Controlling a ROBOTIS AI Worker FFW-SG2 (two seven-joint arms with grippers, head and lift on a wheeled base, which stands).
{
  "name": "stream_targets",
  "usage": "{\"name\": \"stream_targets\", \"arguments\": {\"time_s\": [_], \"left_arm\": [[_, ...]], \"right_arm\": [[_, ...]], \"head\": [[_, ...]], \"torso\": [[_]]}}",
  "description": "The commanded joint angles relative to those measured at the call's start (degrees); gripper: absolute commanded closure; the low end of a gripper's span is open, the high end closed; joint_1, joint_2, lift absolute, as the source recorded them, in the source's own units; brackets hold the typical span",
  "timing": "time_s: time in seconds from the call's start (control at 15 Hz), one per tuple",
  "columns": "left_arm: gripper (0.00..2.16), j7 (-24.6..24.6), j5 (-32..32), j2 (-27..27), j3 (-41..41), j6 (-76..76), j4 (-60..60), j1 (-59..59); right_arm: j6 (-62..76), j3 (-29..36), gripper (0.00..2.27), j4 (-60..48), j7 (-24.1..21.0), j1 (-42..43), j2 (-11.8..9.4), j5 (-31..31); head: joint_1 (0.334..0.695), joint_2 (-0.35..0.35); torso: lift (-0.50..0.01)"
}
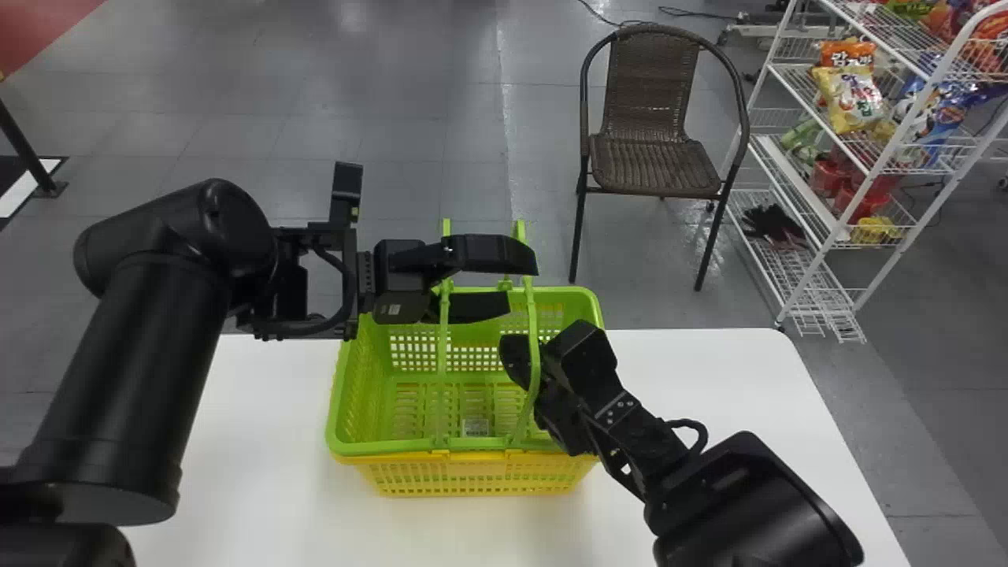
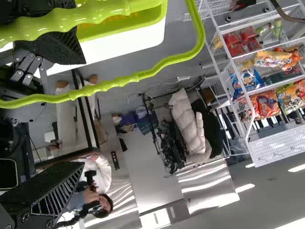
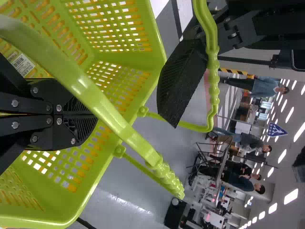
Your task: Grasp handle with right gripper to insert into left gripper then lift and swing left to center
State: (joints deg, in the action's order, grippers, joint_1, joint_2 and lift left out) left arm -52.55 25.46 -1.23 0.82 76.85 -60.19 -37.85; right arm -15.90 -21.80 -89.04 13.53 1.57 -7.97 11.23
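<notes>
In the head view, my left gripper (image 1: 513, 285) stands open above the green basket's (image 1: 341, 394) far side; my right gripper (image 1: 516, 361) is low over the basket's right part, under the right handle (image 1: 532, 331). The left handle (image 1: 442, 354) rises beside it. The left wrist view has my left gripper (image 2: 75, 114) spread wide, one green handle bar (image 2: 114, 82) running between its fingers and another bar (image 2: 71, 24) crossing one finger. In the right wrist view, my right gripper (image 3: 86, 116) is shut, its tips partly hidden by the handle (image 3: 102, 114) passing across them.
The green basket is nested in a yellow basket (image 1: 472, 476) on the white table (image 1: 677, 362). Beyond the table are a brown chair (image 1: 654, 157) and, at the right, a white wire rack (image 1: 835, 260) with snack bags.
</notes>
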Motion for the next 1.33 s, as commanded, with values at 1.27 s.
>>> {"name": "stream_targets", "arguments": {"time_s": [1.27], "left_arm": [[0.04, -0.8, 2.05, 0.08, 0.85, -0.07, 3.32, -0.82]], "right_arm": [[-2.69, 12.22, 2.26, -9.58, 1.15, -10.1, -3.1, -4.55]], "head": [[0.695, -0.086]], "torso": [[0.0]]}}
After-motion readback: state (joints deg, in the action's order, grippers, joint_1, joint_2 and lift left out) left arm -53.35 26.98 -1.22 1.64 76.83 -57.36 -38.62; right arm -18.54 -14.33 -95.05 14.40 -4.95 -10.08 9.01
